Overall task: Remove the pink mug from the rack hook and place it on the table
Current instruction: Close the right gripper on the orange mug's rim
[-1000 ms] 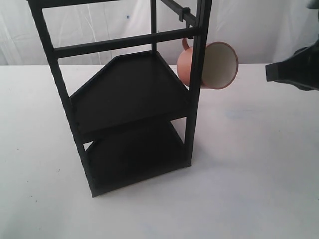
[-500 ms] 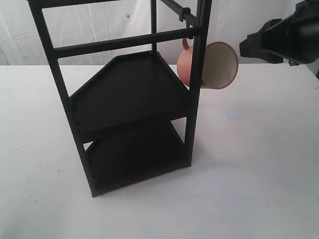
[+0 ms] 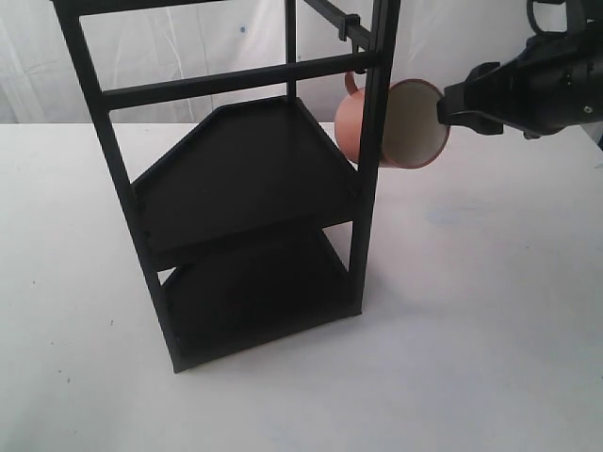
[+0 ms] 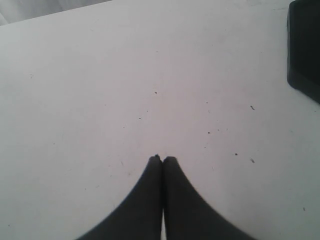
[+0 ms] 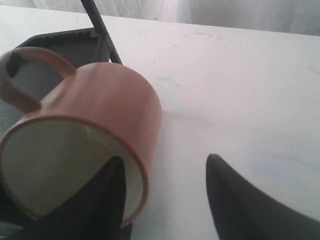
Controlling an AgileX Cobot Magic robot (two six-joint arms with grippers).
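The pink mug (image 3: pixel 407 127) hangs by its handle (image 3: pixel 350 83) high on the right side of the black rack (image 3: pixel 236 179), mouth turned to the right. The rack hook shows just left of the post. My right gripper (image 3: pixel 447 111) is at the mug's rim and is open. In the right wrist view one finger (image 5: pixel 111 176) is inside the mug (image 5: pixel 107 105) and the other finger (image 5: pixel 216 167) is outside, so the gripper (image 5: pixel 162 161) straddles the wall. My left gripper (image 4: pixel 162 159) is shut on nothing above the white table (image 4: pixel 100 75); the exterior view does not show it.
The rack stands mid-table with two black angular shelves (image 3: pixel 240 165). A corner of its base (image 4: pixel 304 50) lies near my left gripper. White table (image 3: pixel 471 311) spreads to the right and front of the rack. A white curtain (image 3: pixel 188 47) hangs behind.
My right gripper has come in from the right edge and moved left up to the mug's mouth. The mug and the rack have not moved.
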